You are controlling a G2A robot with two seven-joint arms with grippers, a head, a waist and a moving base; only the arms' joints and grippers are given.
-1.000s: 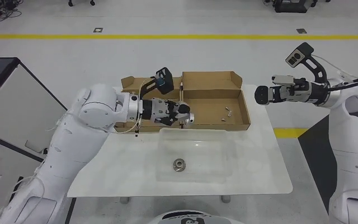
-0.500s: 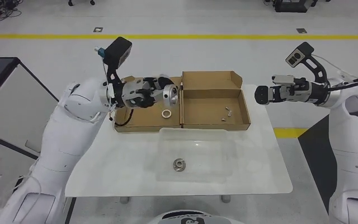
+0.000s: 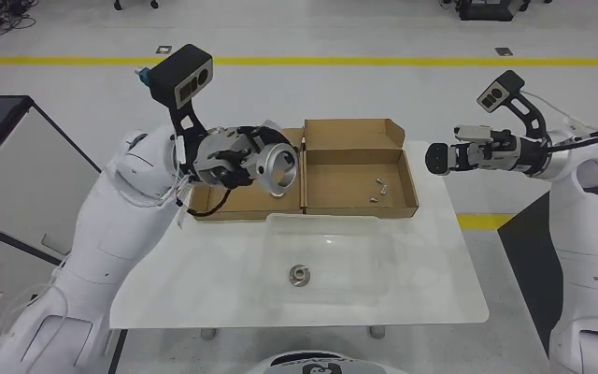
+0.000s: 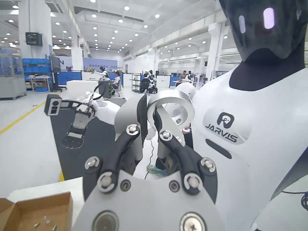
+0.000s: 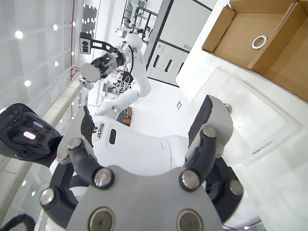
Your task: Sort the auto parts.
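My left tool (image 4: pixel 149 115) grips a metal ring (image 4: pixel 168 94) over the cardboard box (image 3: pixel 290 208), centre-left; my right tool (image 5: pixel 146 111) hangs open. I reckon one nut (image 3: pixel 299 275) is left in the clear tray (image 3: pixel 374 252).

The big ring (image 4: pixel 173 95) is shiny silver. The right box (image 3: pixel 341 182) and the left box (image 3: pixel 262 208) are brown. The table (image 3: pixel 448 290) is white. The bin (image 3: pixel 374 234) is see-through, and the small nut (image 3: pixel 299 275) in it is grey. The small ring (image 5: pixel 259 41) is white. The far floor line (image 3: pixel 374 61) is yellow.
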